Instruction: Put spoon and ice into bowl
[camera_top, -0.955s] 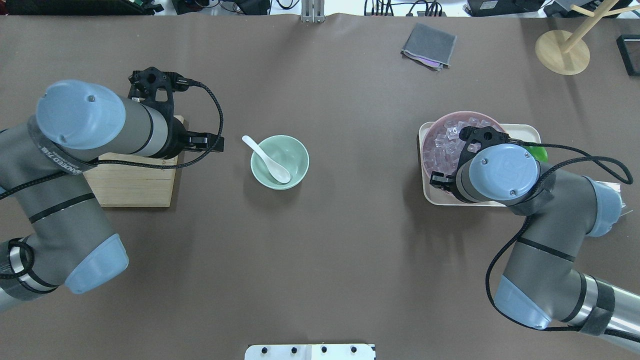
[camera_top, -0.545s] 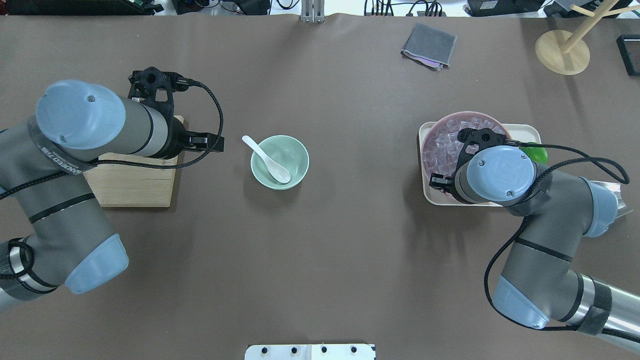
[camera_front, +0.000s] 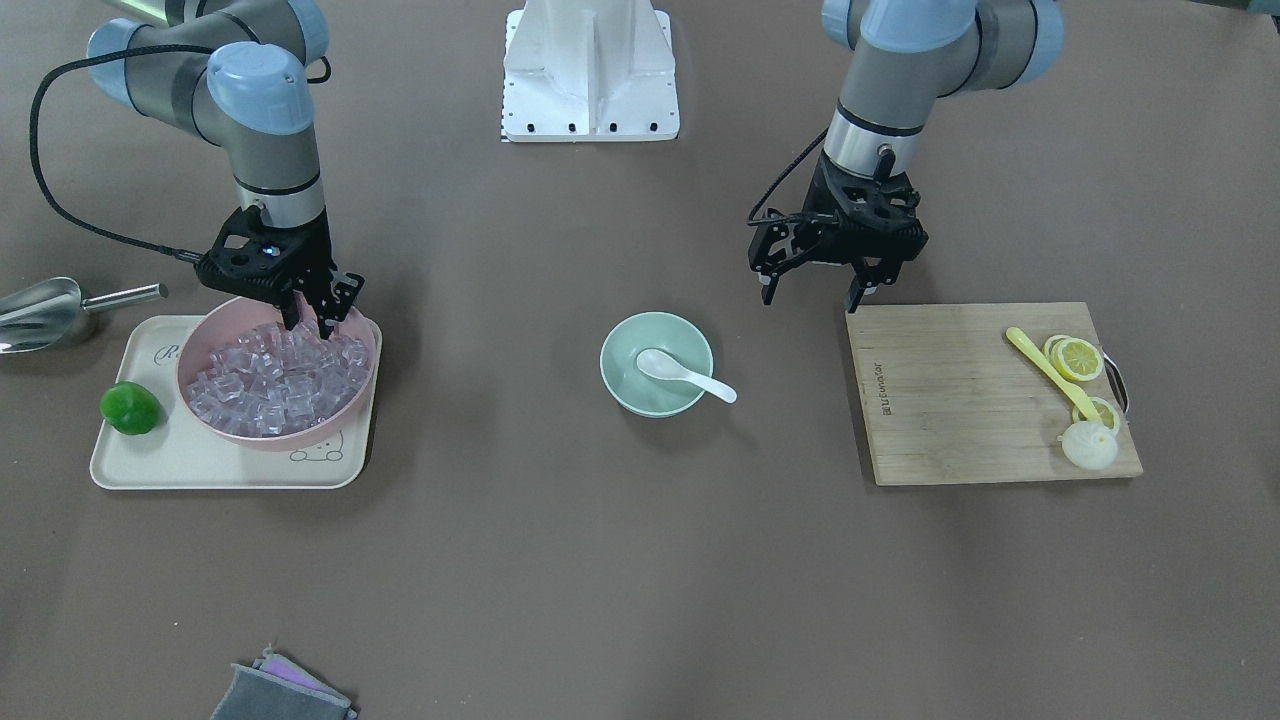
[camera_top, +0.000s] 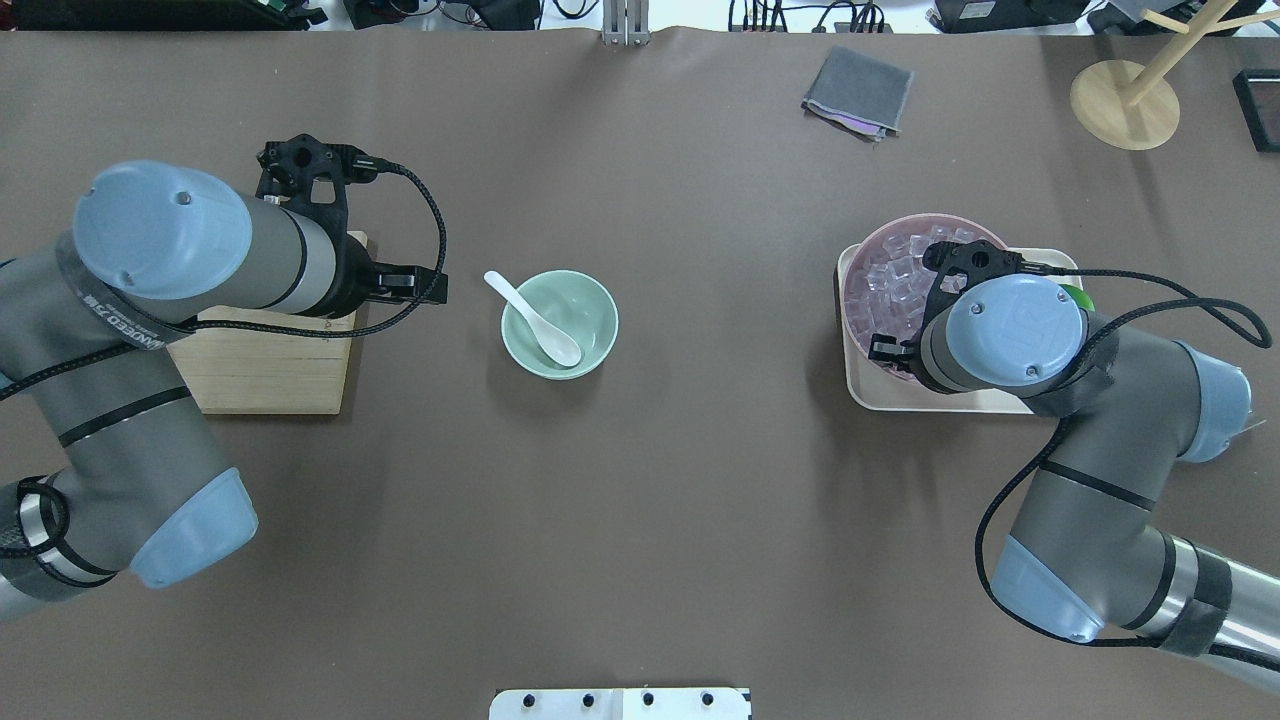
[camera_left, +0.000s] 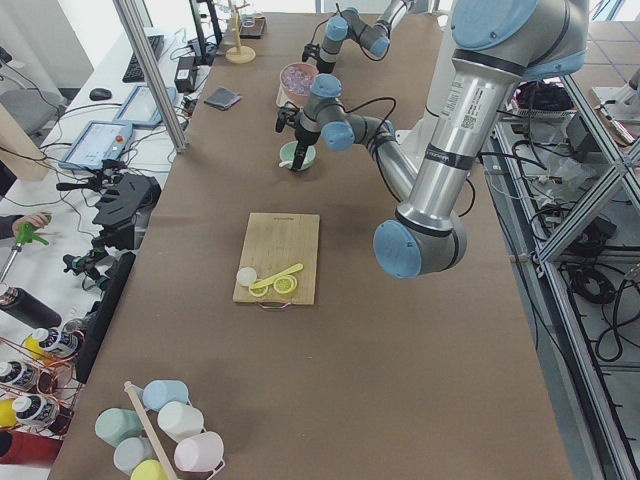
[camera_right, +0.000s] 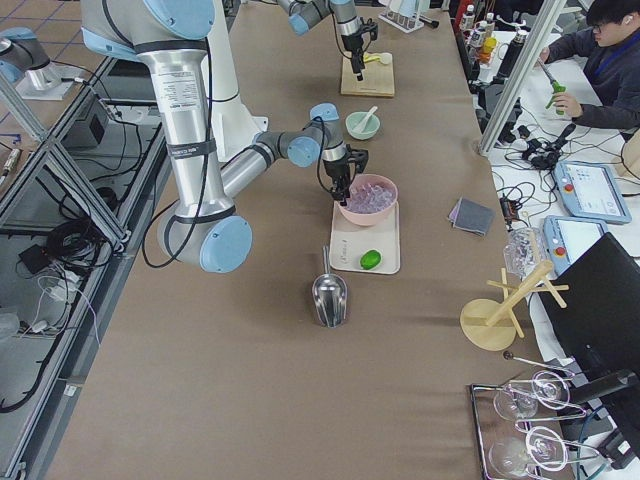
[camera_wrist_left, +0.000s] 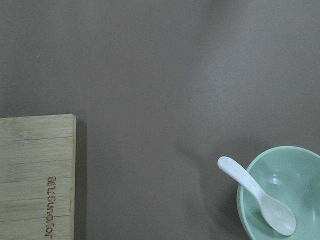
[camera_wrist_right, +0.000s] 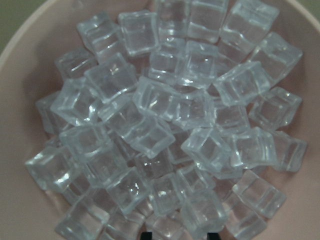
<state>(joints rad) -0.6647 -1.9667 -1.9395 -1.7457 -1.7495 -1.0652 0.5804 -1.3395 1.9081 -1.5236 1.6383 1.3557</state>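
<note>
The white spoon (camera_front: 682, 376) lies in the mint-green bowl (camera_front: 612, 362) at the table's middle, scoop inside and handle over the rim; both also show in the overhead view, spoon (camera_top: 537, 322) and bowl (camera_top: 600, 318). Several clear ice cubes (camera_wrist_right: 150, 135) fill a pink bowl (camera_front: 196, 345). My right gripper (camera_front: 308, 322) is open, its fingertips down among the ice at the bowl's edge nearest the robot. My left gripper (camera_front: 813, 293) is open and empty, above the table between the mint bowl and the cutting board (camera_front: 960, 400).
The pink bowl stands on a cream tray (camera_front: 200, 465) beside a green lime (camera_front: 130, 408). A steel scoop (camera_front: 40, 310) lies next to the tray. The board carries a yellow utensil (camera_front: 1050, 372) and lemon slices (camera_front: 1075, 357). A grey cloth (camera_top: 858, 90) and a wooden stand (camera_top: 1125, 100) sit at the far side.
My right arm has shifted a little farther over the pink bowl, its gripper still in among the ice. The left arm, spoon and mint bowl have not moved.
</note>
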